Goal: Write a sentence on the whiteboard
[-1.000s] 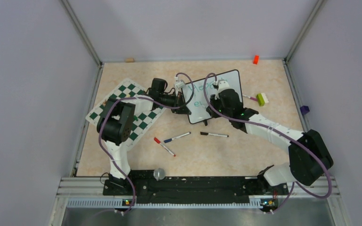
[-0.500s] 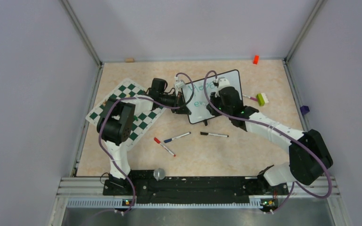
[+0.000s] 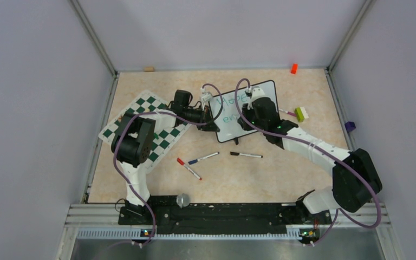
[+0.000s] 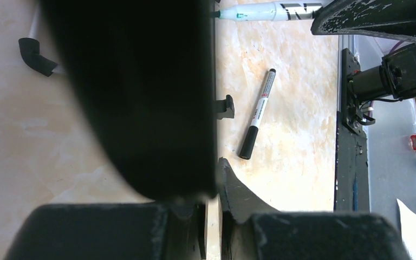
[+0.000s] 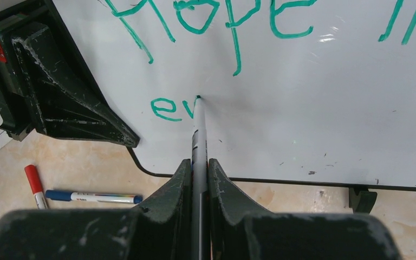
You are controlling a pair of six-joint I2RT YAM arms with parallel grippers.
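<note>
You have the whiteboard [image 3: 230, 131] at the far middle of the desk [image 3: 249, 181], and the left claw [image 3: 212, 117] is clamped shut on its left edge. Your right claw [image 5: 199, 165] is pinching a green marker [image 5: 198, 127], whose tip touches the whiteboard right after "ev" on the second line. The sentence [image 5: 236, 49] reads "Hope" on the top line, followed by strokes cut off at the right wrist view's edge.

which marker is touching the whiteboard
The green marker held by the right gripper, tip on the whiteboard; the red marker, blue marker and black marker lie loose.
</note>
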